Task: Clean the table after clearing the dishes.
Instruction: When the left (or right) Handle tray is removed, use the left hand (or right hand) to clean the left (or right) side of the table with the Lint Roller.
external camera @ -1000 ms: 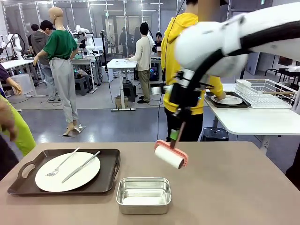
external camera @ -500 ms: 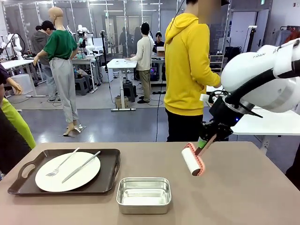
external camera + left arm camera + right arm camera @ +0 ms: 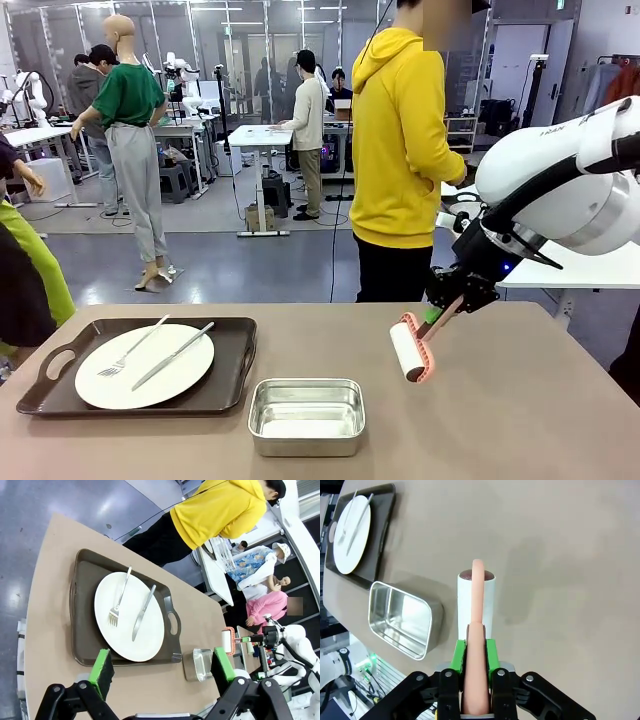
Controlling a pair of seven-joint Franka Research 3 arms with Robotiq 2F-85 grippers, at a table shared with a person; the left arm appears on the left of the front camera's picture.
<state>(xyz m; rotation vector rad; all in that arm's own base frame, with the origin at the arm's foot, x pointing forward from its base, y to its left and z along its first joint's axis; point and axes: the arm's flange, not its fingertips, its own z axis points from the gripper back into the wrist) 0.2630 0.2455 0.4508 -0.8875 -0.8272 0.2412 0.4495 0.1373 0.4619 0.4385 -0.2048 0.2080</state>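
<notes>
At the left of the worktop point(image 3: 520, 420) lies a dark brown tray point(image 3: 235, 370) with handles. On it is a round white plate point(image 3: 145, 366), and across the plate a silver fork point(image 3: 130, 350) and knife point(image 3: 175, 355) lie side by side, both slanted the same way. The left wrist view looks down on this tray from above. There the left pincer point(image 3: 162, 667) stands wide open, its green pads point(image 3: 102, 665) well apart and with nothing between them.

Near the middle, just beside the tray's right end, sits a small rectangular steel pan point(image 3: 306, 415) close to the near edge.

To the right of the pan is a white roller point(image 3: 408, 350) with a red frame, tilted with its lower end towards the worktop (whether it touches the surface I cannot tell). The right pincer point(image 3: 440, 310) has the roller's handle, reaching down from the white arm at the right. In the right wrist view its green pads point(image 3: 491, 652) are clamped tight on either side of the pinkish handle, and the roller's drum points away over bare worktop, the pan just beside it.

Behind the far edge stands a person in a yellow hoodie point(image 3: 400, 130), turned away.
</notes>
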